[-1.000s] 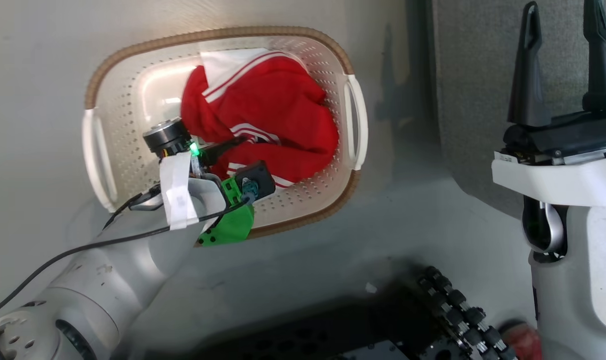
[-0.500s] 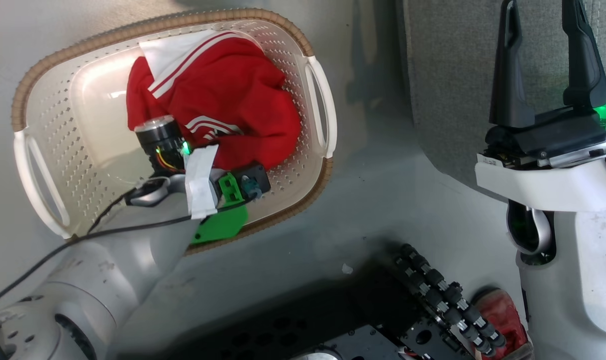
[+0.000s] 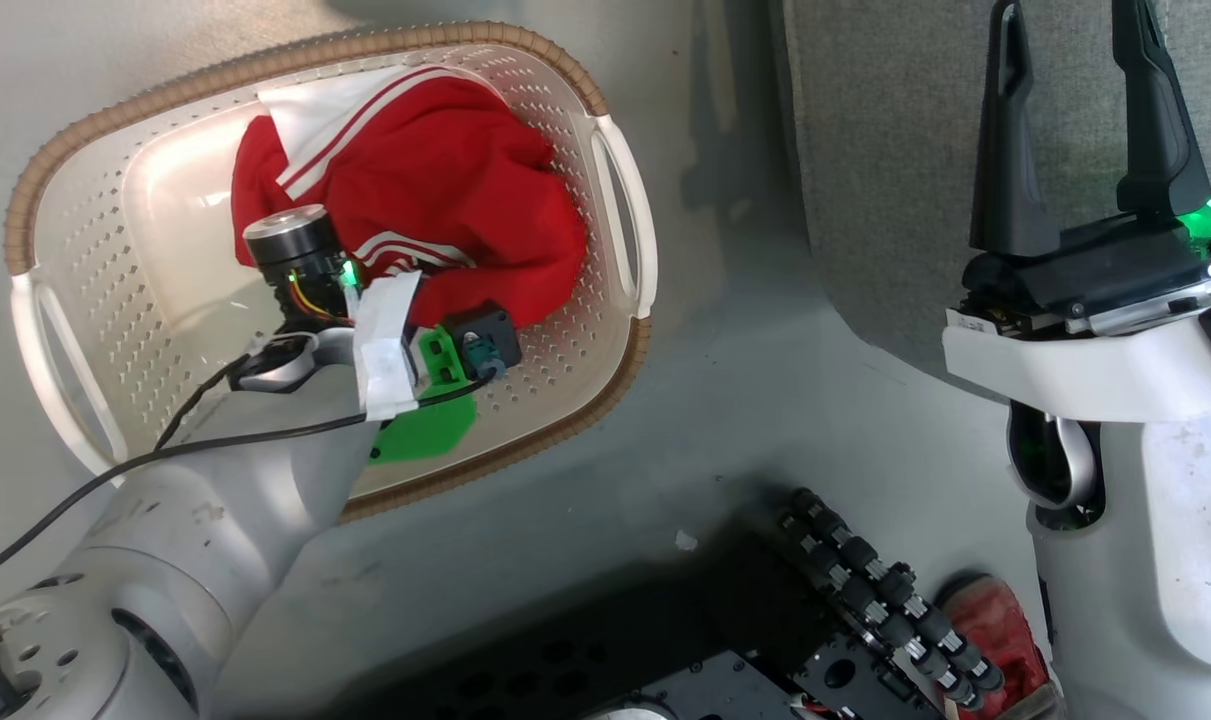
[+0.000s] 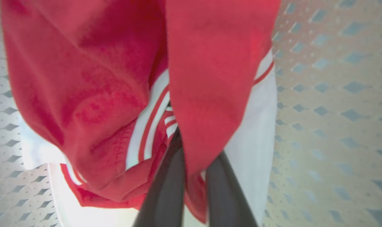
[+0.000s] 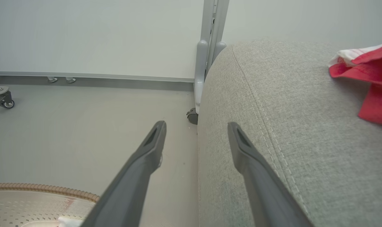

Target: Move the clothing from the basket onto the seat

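In the basket on the floor, toward its right end: the clothing, red with white stripes, bunched in a heap against the right wall. Left end of the basket bottom bare. Reaching down into the heap from the near rim, the left gripper; fingers almost together, pinching a fold of the red cloth between them, tips buried under the fabric. To the right of the basket, across a strip of floor, the seat, grey with a stitched seam. Straddling the seat's left edge, the right gripper; fingers spread wide, nothing between them, one over the floor and one over the grey fabric. Farther along the seat top, at the right edge of the right wrist view, a red garment with white trim, lying on the seat.
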You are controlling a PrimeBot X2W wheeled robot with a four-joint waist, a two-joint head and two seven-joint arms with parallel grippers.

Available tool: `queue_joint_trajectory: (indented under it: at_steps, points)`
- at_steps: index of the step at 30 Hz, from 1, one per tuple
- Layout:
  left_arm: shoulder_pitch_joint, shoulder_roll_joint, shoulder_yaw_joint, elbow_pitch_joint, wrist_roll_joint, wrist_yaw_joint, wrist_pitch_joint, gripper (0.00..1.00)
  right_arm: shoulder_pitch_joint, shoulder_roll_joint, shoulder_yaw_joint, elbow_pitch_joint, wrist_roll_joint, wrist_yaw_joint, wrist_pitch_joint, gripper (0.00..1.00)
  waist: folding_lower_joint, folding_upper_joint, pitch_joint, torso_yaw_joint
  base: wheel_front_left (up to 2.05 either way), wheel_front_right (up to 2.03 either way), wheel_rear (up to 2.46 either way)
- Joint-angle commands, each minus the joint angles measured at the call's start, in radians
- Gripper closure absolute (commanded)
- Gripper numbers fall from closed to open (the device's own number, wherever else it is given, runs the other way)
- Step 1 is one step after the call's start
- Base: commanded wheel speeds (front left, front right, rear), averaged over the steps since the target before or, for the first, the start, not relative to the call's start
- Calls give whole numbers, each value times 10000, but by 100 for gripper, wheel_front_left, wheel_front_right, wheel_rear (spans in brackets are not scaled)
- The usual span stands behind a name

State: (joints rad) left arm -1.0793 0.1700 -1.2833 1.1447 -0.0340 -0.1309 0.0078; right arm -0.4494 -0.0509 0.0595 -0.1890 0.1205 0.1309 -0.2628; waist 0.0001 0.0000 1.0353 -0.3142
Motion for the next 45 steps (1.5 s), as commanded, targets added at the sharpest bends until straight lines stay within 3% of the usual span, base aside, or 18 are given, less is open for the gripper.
queue_joint_trajectory:
  at_steps: [1, 10, 19, 24, 29, 36, 45]
  points:
    - [72, -66, 14, 40, 33, 12, -148, 100, 26, 3, -9, 44, -92, -3, -30, 0, -1, 0, -159, 105, 0, 0, 0]
    - [531, -594, 18, -158, -912, 12, -1227, 100, 297, -13, 146, 352, -845, -3, -30, 0, -1, 0, -1875, 721, 0, 0, 0]
    - [1952, -901, 493, -352, -3107, 27, -2584, 100, 1256, -208, 332, 916, -870, -3, -32, 0, -1, 0, -4946, 1382, 0, 0, 0]
    - [3142, -1054, 1158, -1135, -3724, 394, -2752, 100, 2159, -360, 369, 1274, -766, -3, -30, 0, -1, 0, -6602, 1810, 0, 0, 0]
    - [4450, -719, 2190, -2732, -4094, 978, -2731, 100, 2982, -426, 481, 1593, -670, -3, -30, 0, -1, 0, -7992, 2134, 0, 0, 0]
    - [5984, -303, 3824, -4695, -4293, 1424, -2732, 100, 3807, -397, 434, 2054, -466, -3, -30, 0, -1, 0, -9418, 2264, 0, 0, 0]
    - [6775, 114, 5022, -6538, -3654, 1876, -2735, 100, 4326, -373, 762, 2396, -428, -3, -30, 0, -1, 0, -10195, 2231, 0, 0, 0]
